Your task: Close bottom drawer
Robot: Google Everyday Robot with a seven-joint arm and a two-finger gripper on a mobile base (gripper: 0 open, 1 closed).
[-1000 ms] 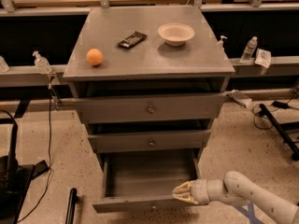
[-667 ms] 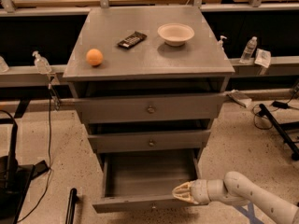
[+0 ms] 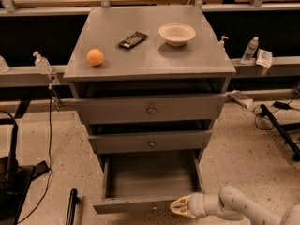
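The bottom drawer of the grey cabinet is pulled far out, showing its empty shallow grey box. Its narrow front lies at the lower edge of the camera view; the knob is barely visible. My gripper comes in from the lower right on a white arm. Its pale tip is against the right end of the drawer front. The two drawers above, the middle one and the top one, stick out slightly.
On the cabinet top are an orange, a dark snack bar and a white bowl. Bottles stand on the rail behind. A black stand and cables are on the floor at left, another stand leg at right.
The view has not shifted, but the gripper sits slightly lower in the picture. The gripper stays at the right end of the drawer front; the drawer remains open.
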